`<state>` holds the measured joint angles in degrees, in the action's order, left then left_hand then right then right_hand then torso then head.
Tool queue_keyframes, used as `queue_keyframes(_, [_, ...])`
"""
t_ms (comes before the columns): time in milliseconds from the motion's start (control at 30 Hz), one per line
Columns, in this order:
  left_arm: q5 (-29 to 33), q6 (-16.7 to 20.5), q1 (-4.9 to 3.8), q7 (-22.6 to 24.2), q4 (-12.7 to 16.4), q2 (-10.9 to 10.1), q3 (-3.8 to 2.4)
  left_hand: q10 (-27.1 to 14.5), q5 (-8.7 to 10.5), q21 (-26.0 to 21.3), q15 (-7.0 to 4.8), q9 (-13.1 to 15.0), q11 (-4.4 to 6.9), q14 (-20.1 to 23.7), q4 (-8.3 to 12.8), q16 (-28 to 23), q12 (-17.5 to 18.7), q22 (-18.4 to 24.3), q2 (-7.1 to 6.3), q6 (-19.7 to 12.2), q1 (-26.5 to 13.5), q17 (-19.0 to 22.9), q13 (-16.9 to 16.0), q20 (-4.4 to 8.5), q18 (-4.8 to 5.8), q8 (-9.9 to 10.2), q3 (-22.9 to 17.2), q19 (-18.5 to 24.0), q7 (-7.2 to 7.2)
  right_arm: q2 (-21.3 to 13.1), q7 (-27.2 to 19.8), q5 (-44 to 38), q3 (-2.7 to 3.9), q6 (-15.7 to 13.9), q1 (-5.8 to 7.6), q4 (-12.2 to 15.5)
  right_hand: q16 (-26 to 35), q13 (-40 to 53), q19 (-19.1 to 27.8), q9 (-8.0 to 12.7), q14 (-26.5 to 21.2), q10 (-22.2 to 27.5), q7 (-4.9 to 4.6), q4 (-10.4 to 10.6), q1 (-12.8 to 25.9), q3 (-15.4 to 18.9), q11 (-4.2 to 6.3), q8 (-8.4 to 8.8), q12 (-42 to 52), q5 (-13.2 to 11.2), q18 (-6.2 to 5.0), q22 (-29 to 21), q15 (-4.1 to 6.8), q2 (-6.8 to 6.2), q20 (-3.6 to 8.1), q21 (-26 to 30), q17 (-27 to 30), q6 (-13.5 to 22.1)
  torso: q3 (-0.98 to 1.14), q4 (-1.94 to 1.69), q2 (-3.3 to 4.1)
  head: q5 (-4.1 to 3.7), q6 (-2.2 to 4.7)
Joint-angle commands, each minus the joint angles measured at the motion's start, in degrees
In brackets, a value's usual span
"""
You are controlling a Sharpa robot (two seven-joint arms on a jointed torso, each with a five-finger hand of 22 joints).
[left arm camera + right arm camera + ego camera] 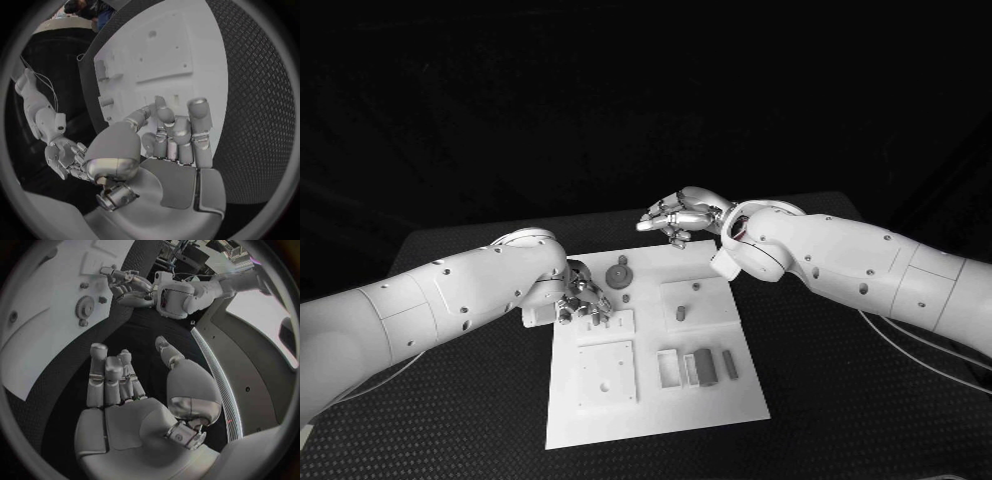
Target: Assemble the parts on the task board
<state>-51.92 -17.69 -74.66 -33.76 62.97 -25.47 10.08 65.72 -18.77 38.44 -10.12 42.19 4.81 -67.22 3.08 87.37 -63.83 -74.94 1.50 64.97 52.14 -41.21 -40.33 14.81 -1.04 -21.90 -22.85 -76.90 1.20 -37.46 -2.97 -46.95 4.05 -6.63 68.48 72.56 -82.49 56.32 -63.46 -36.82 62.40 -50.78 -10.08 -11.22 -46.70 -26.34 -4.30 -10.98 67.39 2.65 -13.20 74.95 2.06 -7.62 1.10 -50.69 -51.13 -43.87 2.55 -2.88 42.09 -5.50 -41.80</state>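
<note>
The left hand (pixel 580 297), silver and many-fingered, sits low over the left edge of the flat white rectangular task board (pixel 661 425), fingers down over a flat white plate with small slots there; whether it grips anything cannot be told from the head view, and in the left wrist view the fingers (pixel 180 135) are curled in towards the thumb with nothing visibly between them. Judged from this, the step in hand is seating or picking a small part at that edge: keep the fingers vertical over the part and press straight down, avoiding the round toothed gear piece (pixel 620 274) just beyond. To the right, a short peg (pixel 681 312) stands mid-board, and block-shaped parts (pixel 705 366) lie near the front right. The right hand (pixel 678 217) hovers off the board's far edge, fingers loosely curled and holding nothing, leaving the right half unobstructed.
</note>
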Motion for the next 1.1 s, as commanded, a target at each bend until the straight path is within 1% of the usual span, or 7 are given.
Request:
queue_keyframes(33, [0.3, -1.3, 0.16, 0.5, 0.3, 0.0, 0.05, -0.1, -0.15, 0.2, -0.37, -0.1, -0.24, 0.0, 13.1, 0.2, 0.2, -1.2, 0.88, -0.1, 0.3, -0.1, -0.1, -0.07, -0.88, 0.3, -12.8, 0.3, 0.49, 0.0, -0.3, -0.2, 0.01, 0.8, -0.03, 0.0, -0.2, -0.1, 0.2, -0.1, -0.4, 0.2, -0.46, 0.4, 0.7, -0.1, 0.21, 0.14, 0.2, 0.1, -1.8, 0.8, 0.1, -0.05, 0.37, 0.3, 0.1, 0.1, 0.0, -0.03, -0.04, -0.05, -0.06])
queue_keyframes(300, [0.3, -1.2, 0.2, 0.5, 0.2, -0.2, 0.08, -0.1, -0.14, 0.2, -0.37, 0.0, -0.25, 0.0, 13.1, 0.2, 0.2, -1.2, 0.9, -0.1, 0.4, -0.1, -0.1, -0.08, -0.88, 0.4, -12.8, 0.3, 0.5, 0.0, -0.3, -0.2, 0.01, 0.8, -0.03, 0.0, -0.2, -0.1, 0.2, -0.1, -0.4, 0.2, -0.46, 0.4, 0.7, -0.1, 0.21, 0.15, 0.2, 0.1, -1.8, 0.8, 0.1, -0.06, 0.37, 0.3, 0.1, 0.1, -0.02, -0.05, -0.02, -0.1, -0.16])
queue_keyframes(667, [0.7, -1.4, 0.3, 0.6, 0.9, -0.4, 0.1, -0.2, -0.11, 0.3, -0.36, 0.0, -0.25, 0.0, 13.1, 0.2, 0.2, -1.2, 0.92, -0.1, 0.4, -0.1, -0.1, -0.08, -0.87, 0.4, -12.8, 0.4, 0.51, 0.0, -0.3, -0.2, 0.01, 0.8, -0.03, 0.0, -0.2, -0.1, 0.2, -0.1, -0.4, 0.2, -0.46, 0.4, 0.7, -0.1, 0.21, 0.15, 0.3, 0.1, -1.8, 0.8, 0.09, -0.08, 0.37, 0.3, 0.1, 0.1, -0.06, -0.03, -0.01, -0.1, -0.18])
queue_keyframes(733, [0.9, -1.6, 0.3, 0.6, 0.8, -0.4, 0.1, -0.2, -0.1, 0.3, -0.36, 0.0, -0.25, 0.0, 13.1, 0.2, 0.2, -1.2, 0.92, -0.1, 0.4, -0.1, -0.1, -0.08, -0.87, 0.4, -12.8, 0.4, 0.51, 0.0, -0.3, -0.2, 0.01, 0.8, -0.03, 0.0, -0.2, -0.1, 0.2, -0.1, -0.4, 0.2, -0.46, 0.4, 0.7, -0.1, 0.21, 0.15, 0.3, 0.1, -1.8, 0.8, 0.09, -0.08, 0.37, 0.3, 0.1, 0.1, -0.05, -0.03, -0.02, -0.1, -0.21])
queue_keyframes(767, [0.9, -1.6, 0.3, 0.6, 0.8, -0.4, 0.1, -0.2, -0.09, 0.3, -0.36, 0.0, -0.26, 0.0, 13.1, 0.2, 0.2, -1.2, 0.92, -0.1, 0.4, -0.1, -0.1, -0.08, -0.87, 0.4, -12.8, 0.4, 0.51, 0.0, -0.3, -0.2, 0.01, 0.8, -0.03, 0.0, -0.2, -0.1, 0.2, -0.1, -0.4, 0.2, -0.46, 0.4, 0.7, -0.1, 0.21, 0.15, 0.3, 0.1, -1.8, 0.8, 0.09, -0.08, 0.37, 0.3, 0.1, 0.1, -0.01, -0.02, -0.03, -0.09, -0.24])
queue_keyframes(1100, [1.1, -1.8, 0.31, 0.6, 0.9, -0.6, 0.1, -0.2, -0.04, 0.3, -0.35, 0.1, -0.26, 0.0, 13.1, 0.2, 0.2, -1.2, 0.93, -0.1, 0.4, -0.1, -0.2, -0.09, -0.88, 0.4, -12.8, 0.4, 0.51, 0.0, -0.2, -0.2, 0.01, 0.8, -0.03, 0.0, -0.2, -0.1, 0.2, -0.1, -0.4, 0.2, -0.47, 0.4, 0.7, -0.1, 0.21, 0.16, 0.3, 0.1, -1.8, 0.8, 0.09, -0.09, 0.37, 0.3, 0.1, 0.1, 0.01, 0.0, -0.01, -0.13, -0.18])
